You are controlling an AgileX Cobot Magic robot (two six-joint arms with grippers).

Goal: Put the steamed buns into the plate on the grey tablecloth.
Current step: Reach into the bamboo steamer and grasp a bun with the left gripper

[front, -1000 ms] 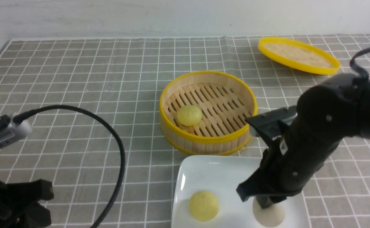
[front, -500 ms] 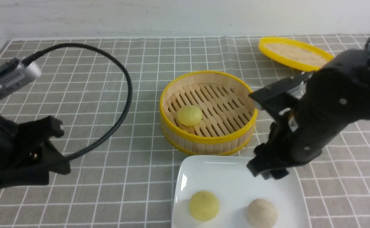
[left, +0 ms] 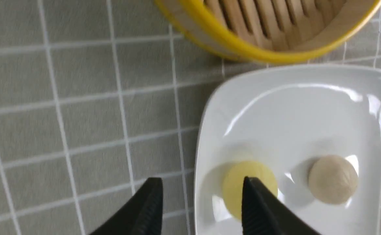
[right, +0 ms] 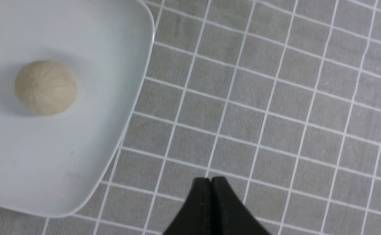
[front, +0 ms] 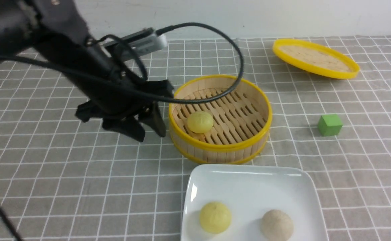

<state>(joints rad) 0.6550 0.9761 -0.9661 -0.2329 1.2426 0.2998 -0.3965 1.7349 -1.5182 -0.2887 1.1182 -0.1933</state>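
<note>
Buns on the plate: the yellow bun (front: 215, 217) and the beige bun (front: 277, 225) sat apart in the near half of the plate (front: 249, 180); the beige one had only just been let go.
Last bun: the third bun (front: 200, 122) lay unmoved in the basket (front: 215, 146), just past the plate's far edge.
Right gripper (right: 211, 180): fingers pressed together and empty, it had drawn back off the plate to the tablecloth (front: 81, 174) beyond the plate's right edge.
Left gripper (front: 150, 132): fingers apart and empty, it had swung in from well left of the plate to hang beyond its far left corner.
Green cube (front: 329, 125): newly uncovered beyond the plate's far right corner.
Meaning: two of three buns looked delivered; the left arm seemed to be taking the last.
</note>
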